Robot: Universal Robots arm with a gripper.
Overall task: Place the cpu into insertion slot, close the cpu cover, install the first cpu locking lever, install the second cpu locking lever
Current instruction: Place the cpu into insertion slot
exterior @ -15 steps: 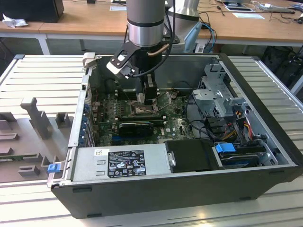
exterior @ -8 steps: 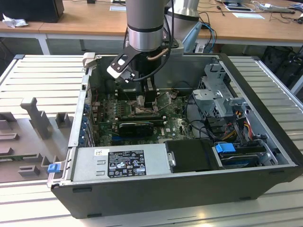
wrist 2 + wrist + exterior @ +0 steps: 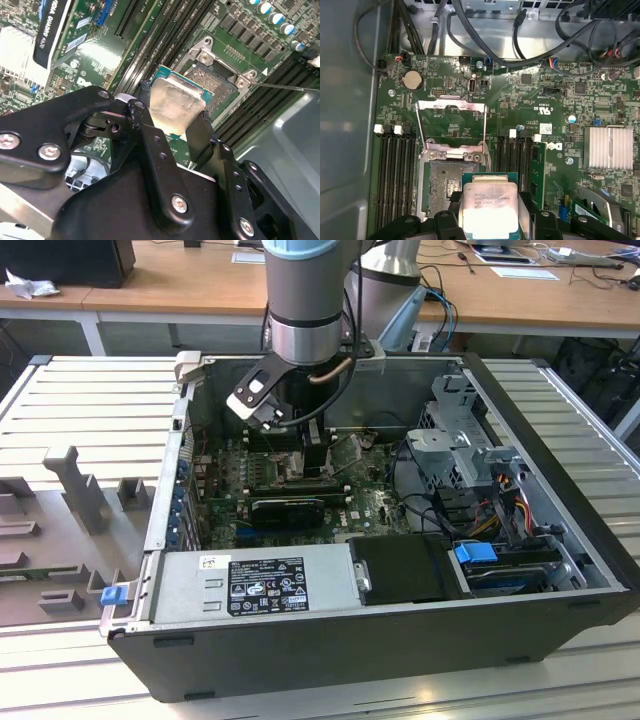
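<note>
My gripper (image 3: 175, 109) (image 3: 490, 212) is shut on the cpu (image 3: 176, 100) (image 3: 487, 200), a small square chip with a pale silvery face and green rim, one black finger on each of two opposite edges. The chip hangs just above the board, beside and partly over one edge of the insertion slot (image 3: 216, 79) (image 3: 445, 182), whose brownish contact field lies bare. The cpu cover (image 3: 445, 104), a thin silvery frame, stands flipped open beyond the slot. In the exterior view the arm reaches down into the open computer case with the gripper (image 3: 300, 452) over the motherboard (image 3: 370, 502).
Long black memory slots (image 3: 395, 175) (image 3: 170, 30) flank the socket on both sides. A thin metal rod (image 3: 285, 87) sticks out from a socket corner. Cables (image 3: 520, 45) hang over the board's far edge. A ribbed heatsink (image 3: 610, 146), drive cage (image 3: 460, 445) and power supply (image 3: 255, 582) crowd the case.
</note>
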